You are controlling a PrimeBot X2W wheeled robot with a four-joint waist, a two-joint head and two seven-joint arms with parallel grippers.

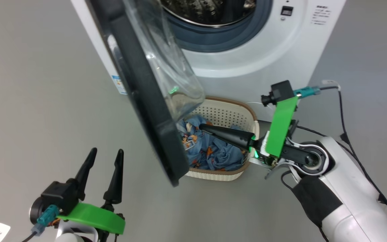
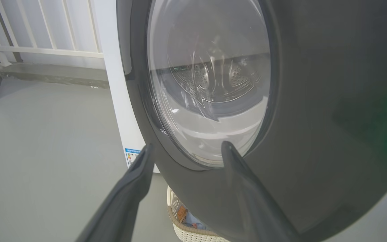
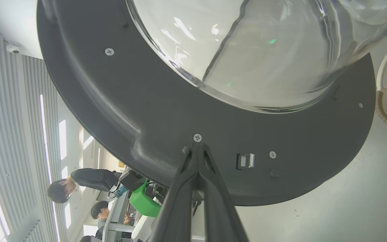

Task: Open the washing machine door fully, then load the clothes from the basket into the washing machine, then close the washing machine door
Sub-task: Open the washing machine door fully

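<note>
At your lower left the left gripper point(image 1: 108, 151) hovers over the grey floor point(image 1: 29, 101) with its two fingers spread wide and nothing between them. In its wrist view those fingers point at the door's outer face. Just right of it, the washing machine door point(image 1: 136, 87) is swung out from the washing machine point(image 1: 274, 57). In the head view it stands edge-on to you, with its clear glass bowl point(image 1: 170, 67) bulging to the right. A small blue label point(image 1: 119, 84) sits on the machine's front just left of the door's rim. Past the door, the drum point(image 1: 210, 10) and grey gasket point(image 1: 213, 42) lie exposed. Below the bowl, on the floor just in front of the machine, you have the basket point(image 1: 228, 112) with the clothes point(image 1: 213, 153) crumpled inside it. Further right, the right gripper point(image 1: 202, 126) reaches in above the clothes, its fingers pressed together and holding nothing. In its wrist view the tips sit at the door's inner rim just under a screw point(image 3: 197, 137); you cannot tell whether they touch it
</note>
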